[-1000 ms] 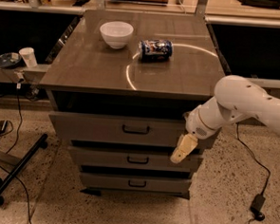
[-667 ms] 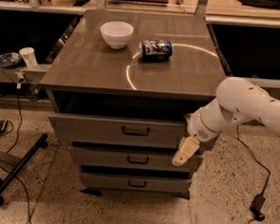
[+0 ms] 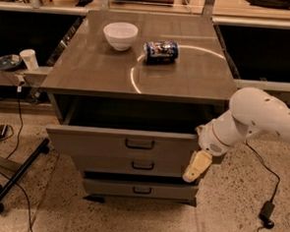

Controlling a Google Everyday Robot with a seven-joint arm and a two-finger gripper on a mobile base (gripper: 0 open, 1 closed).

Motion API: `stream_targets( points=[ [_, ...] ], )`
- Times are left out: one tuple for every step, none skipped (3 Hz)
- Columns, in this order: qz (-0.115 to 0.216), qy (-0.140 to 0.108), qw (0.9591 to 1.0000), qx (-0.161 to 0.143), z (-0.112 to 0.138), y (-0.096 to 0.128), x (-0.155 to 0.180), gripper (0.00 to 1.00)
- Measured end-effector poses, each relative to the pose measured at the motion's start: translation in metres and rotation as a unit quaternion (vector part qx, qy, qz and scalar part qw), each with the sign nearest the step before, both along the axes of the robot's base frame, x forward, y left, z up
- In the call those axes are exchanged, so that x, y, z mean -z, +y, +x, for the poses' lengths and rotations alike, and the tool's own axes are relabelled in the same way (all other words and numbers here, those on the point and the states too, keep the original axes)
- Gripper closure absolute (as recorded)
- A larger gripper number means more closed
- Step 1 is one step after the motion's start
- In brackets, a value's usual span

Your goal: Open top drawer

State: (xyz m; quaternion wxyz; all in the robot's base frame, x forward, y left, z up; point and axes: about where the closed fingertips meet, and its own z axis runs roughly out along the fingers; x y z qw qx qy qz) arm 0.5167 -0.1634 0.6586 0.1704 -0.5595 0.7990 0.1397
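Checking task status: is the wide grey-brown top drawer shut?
No; the top drawer stands pulled out, with the gripper beside its right end.

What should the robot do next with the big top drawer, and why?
Probably ease the pincer a little further out, toward the camera. The top drawer already stands out from under the tabletop but looks only partly open. The pincer sits at the right end of its front, away from the handle, so a slow pull seems safest.
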Motion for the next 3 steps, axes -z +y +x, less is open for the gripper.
stream_targets(
  points=[
    [-0.002, 0.005, 1.0, 0.004, -0.016, -0.006, 0.003, 0.0],
    [0.0, 0.002, 1.0, 0.008, -0.032, -0.013, 0.002, 0.0],
    [0.0, 0.001, 0.9999, 0.014, -0.051, -0.02, 0.001, 0.0]
  ],
)
